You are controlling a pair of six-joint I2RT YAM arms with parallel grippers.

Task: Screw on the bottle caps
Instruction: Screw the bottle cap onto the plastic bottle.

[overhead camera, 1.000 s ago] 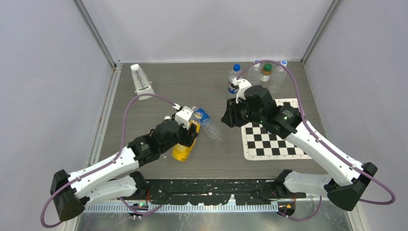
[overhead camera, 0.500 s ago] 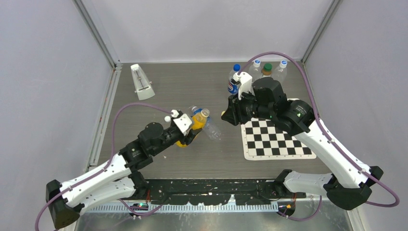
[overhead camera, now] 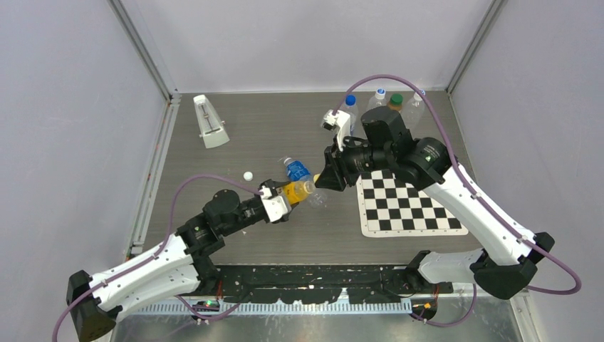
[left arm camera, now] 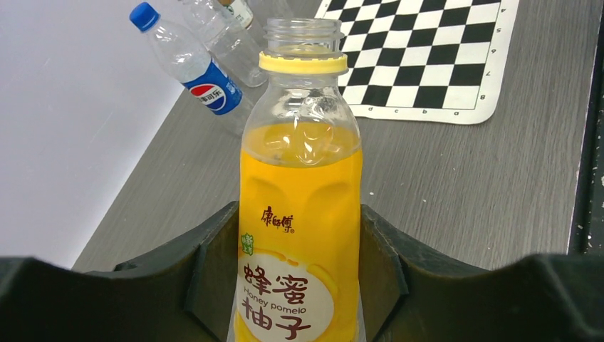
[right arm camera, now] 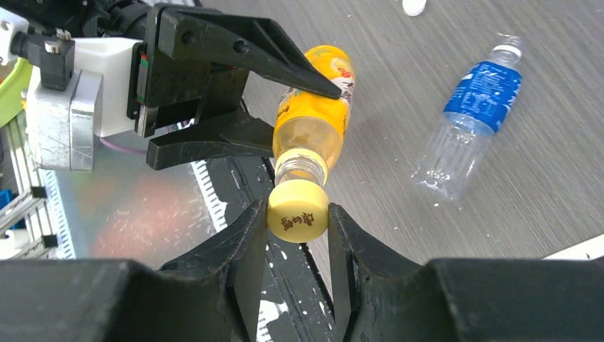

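Note:
My left gripper (left arm camera: 295, 214) is shut on the body of a yellow honey-pomelo juice bottle (left arm camera: 299, 185), held off the table (overhead camera: 214, 157). The bottle's neck (left arm camera: 301, 28) is open and bears a yellow ring. In the top view this bottle (overhead camera: 298, 191) points its neck right, toward my right gripper (overhead camera: 324, 178). My right gripper (right arm camera: 296, 214) is shut on the yellow cap (right arm camera: 298, 211), which is still clear of the bottle's mouth (right arm camera: 299, 169). A white cap (overhead camera: 248, 175) lies loose on the table, left of the bottle.
A clear bottle with a blue label (overhead camera: 300, 173) lies uncapped just behind the held one. A blue-capped Pepsi bottle (overhead camera: 347, 107) and other bottles, one green-capped (overhead camera: 395, 103), stand at the back. A chessboard mat (overhead camera: 406, 206) lies right. A white wedge (overhead camera: 210, 121) stands back left.
My left arm has lifted the juice bottle and swung it right, neck toward the right gripper. The right gripper has moved left and up, bringing the yellow cap toward the bottle's mouth.

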